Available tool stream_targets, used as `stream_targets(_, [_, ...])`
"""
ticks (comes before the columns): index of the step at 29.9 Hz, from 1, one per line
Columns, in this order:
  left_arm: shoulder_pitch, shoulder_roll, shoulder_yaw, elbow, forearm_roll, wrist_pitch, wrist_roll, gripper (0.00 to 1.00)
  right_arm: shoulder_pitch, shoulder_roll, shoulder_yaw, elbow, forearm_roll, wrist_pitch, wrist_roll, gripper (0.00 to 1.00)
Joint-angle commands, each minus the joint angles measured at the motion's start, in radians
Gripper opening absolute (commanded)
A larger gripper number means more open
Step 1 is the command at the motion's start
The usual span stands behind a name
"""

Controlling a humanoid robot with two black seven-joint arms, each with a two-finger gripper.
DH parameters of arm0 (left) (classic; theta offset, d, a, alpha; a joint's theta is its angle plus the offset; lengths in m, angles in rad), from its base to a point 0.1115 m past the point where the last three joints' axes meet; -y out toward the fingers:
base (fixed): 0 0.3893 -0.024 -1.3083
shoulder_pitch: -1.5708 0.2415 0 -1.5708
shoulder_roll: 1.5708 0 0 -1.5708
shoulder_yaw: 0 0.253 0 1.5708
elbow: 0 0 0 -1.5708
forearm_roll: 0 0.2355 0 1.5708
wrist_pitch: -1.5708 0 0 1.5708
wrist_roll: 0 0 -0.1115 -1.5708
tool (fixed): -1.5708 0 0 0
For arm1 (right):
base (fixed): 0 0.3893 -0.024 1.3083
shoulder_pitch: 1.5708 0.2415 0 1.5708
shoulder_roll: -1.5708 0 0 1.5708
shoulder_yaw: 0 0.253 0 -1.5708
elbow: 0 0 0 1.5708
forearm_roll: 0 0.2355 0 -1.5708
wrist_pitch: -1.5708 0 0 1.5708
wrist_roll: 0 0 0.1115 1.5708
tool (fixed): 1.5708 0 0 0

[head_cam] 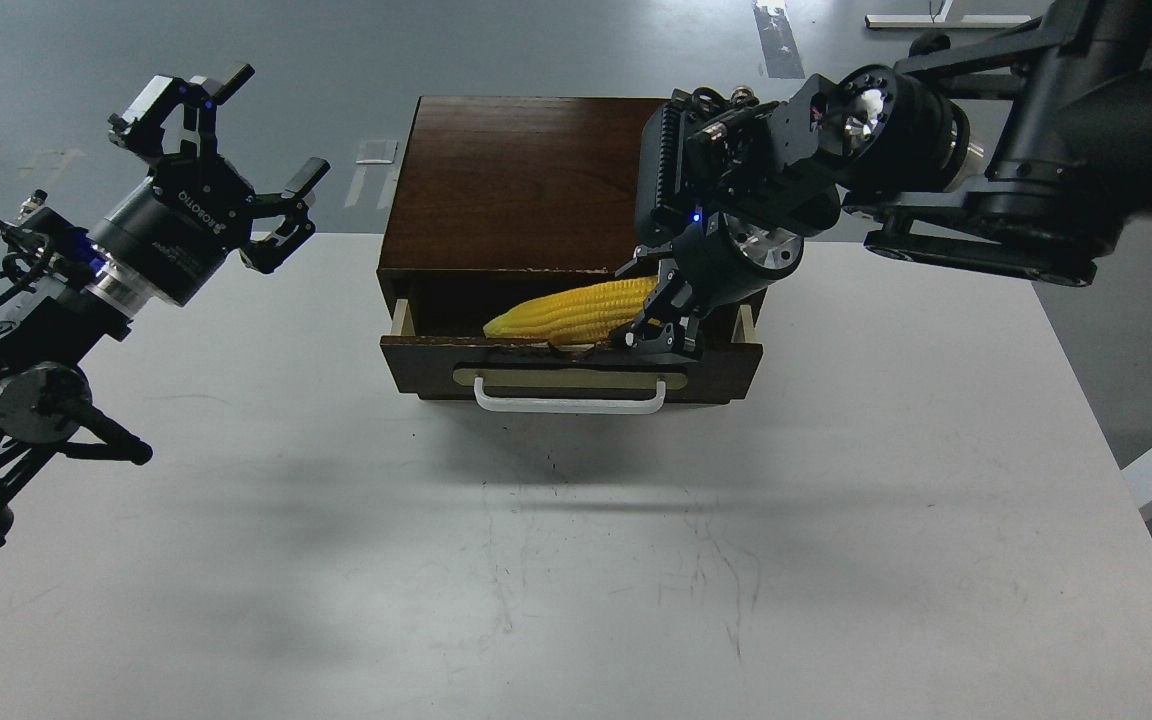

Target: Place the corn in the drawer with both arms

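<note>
While the drawer [570, 352] stands pulled out from the front of the brown cabinet [526, 185], the corn [576, 310] lies across the drawer's opening, its pointed tip toward the drawer's left side and its thick end at the right; the right gripper [654, 318] reaches down over the drawer's right end with its fingers closed on that thick end; the left gripper [226, 165] hangs well left of the drawer, above the white table [576, 560], fingers spread and holding nothing. Risk, as judged: the cob appears to lie inside the drawer, behind its front edge, but a release here could still leave it sticking up above the rim; closing by the white handle [569, 400] could then jam it against the cabinet.
</note>
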Motion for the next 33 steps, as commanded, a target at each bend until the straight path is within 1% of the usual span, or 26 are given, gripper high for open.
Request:
stream_targets(1, [0.000, 0.002, 0.000, 0.000, 0.000, 0.000, 0.000, 0.98, 0.005, -0.001, 0.000, 0.001, 0.000, 0.000, 0.000, 0.66])
stream_targets(6, [-0.001, 0.003, -0.002, 0.000, 0.000, 0.000, 0.000, 0.98, 0.020, -0.007, 0.007, 0.002, 0.011, -0.002, 0.000, 0.67])
stream_targets(10, [-0.001, 0.003, -0.002, 0.000, 0.000, 0.000, 0.000, 0.98, 0.065, -0.036, 0.036, 0.002, 0.075, -0.005, 0.000, 0.70])
stream_targets(12, [-0.001, 0.003, -0.002, 0.000, 0.000, 0.000, 0.000, 0.98, 0.080, -0.056, 0.047, 0.002, 0.126, -0.005, 0.000, 0.74])
stream_targets(13, [-0.001, 0.003, -0.002, 0.000, 0.000, 0.000, 0.000, 0.98, 0.092, -0.072, 0.059, 0.001, 0.185, -0.003, 0.000, 0.76])
stream_targets(15, [-0.001, 0.003, -0.002, 0.000, 0.000, 0.000, 0.000, 0.98, 0.100, -0.103, 0.069, -0.001, 0.285, -0.002, 0.000, 0.78])
stream_targets(16, [-0.001, 0.003, -0.002, 0.000, 0.000, 0.000, 0.000, 0.98, 0.102, -0.131, 0.078, -0.004, 0.360, 0.001, 0.000, 0.83])
stream_targets(18, [0.000, 0.002, -0.002, 0.000, 0.000, 0.000, 0.000, 0.98, 0.097, -0.164, 0.087, -0.004, 0.443, 0.004, 0.000, 0.85])
stream_targets(20, [0.000, -0.002, -0.002, 0.000, 0.000, 0.000, 0.000, 0.98, 0.076, -0.246, 0.092, -0.001, 0.639, 0.009, 0.000, 0.88])
stream_targets(21, [0.000, -0.002, -0.002, 0.000, 0.000, 0.000, 0.000, 0.98, 0.065, -0.266, 0.092, 0.002, 0.694, 0.009, 0.000, 0.88])
stream_targets(22, [0.002, -0.002, -0.002, 0.000, 0.000, 0.000, 0.000, 0.98, 0.035, -0.304, 0.093, 0.007, 0.795, 0.009, 0.000, 0.88])
stream_targets(26, [0.005, -0.003, 0.000, 0.000, 0.000, 0.000, 0.000, 0.98, -0.068, -0.401, 0.153, 0.001, 1.004, 0.009, 0.000, 0.88])
stream_targets(27, [0.006, -0.005, 0.000, 0.000, 0.000, 0.000, 0.000, 0.98, -0.132, -0.431, 0.194, -0.002, 1.069, 0.009, 0.000, 0.89])
stream_targets(28, [0.006, -0.008, 0.000, 0.000, 0.000, 0.000, 0.000, 0.98, -0.198, -0.460, 0.245, -0.004, 1.118, 0.003, 0.000, 0.93])
stream_targets(30, [0.008, -0.014, 0.000, 0.000, 0.000, 0.000, 0.000, 0.98, -0.271, -0.496, 0.305, -0.005, 1.150, 0.001, 0.000, 0.94])
stream_targets(31, [0.014, -0.017, 0.000, 0.000, 0.000, 0.000, 0.000, 0.98, -0.342, -0.528, 0.372, -0.007, 1.178, -0.006, 0.000, 0.95])
stream_targets(32, [0.017, -0.018, 0.000, 0.000, 0.000, 0.000, 0.000, 0.98, -0.383, -0.537, 0.407, -0.011, 1.193, -0.006, 0.000, 0.95])
stream_targets(33, [0.022, -0.020, 0.000, 0.000, 0.000, 0.000, 0.000, 0.98, -0.462, -0.545, 0.473, -0.022, 1.222, -0.008, 0.000, 0.95])
